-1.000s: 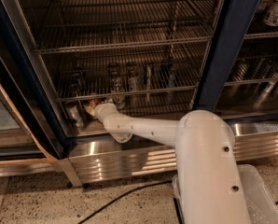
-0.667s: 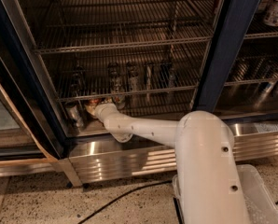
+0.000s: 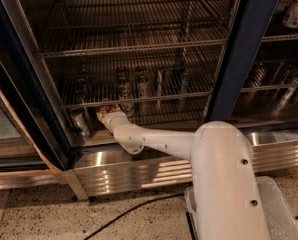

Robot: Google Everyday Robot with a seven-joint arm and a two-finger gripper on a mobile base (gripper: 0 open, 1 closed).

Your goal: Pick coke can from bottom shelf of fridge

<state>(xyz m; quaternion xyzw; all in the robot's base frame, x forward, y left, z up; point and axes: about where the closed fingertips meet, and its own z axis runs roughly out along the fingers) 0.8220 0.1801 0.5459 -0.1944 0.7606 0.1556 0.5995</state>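
Hardly moved since before: my gripper [image 3: 109, 116] sits left of centre at the coke can [image 3: 104, 107]; clenched or released, I cannot tell.

Arm [image 3: 159, 143] reaches into fridge [image 3: 239, 59]. Gripper [image 3: 109, 115] low at left end of bottom shelf [image 3: 169, 118], right at coke can [image 3: 104, 108]. Grey can [image 3: 80, 123] just left.

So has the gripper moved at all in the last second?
Yes, slightly to the right. The gripper sits low in the fridge, just right of the grey can, with a slightly wider gap to that can than before.
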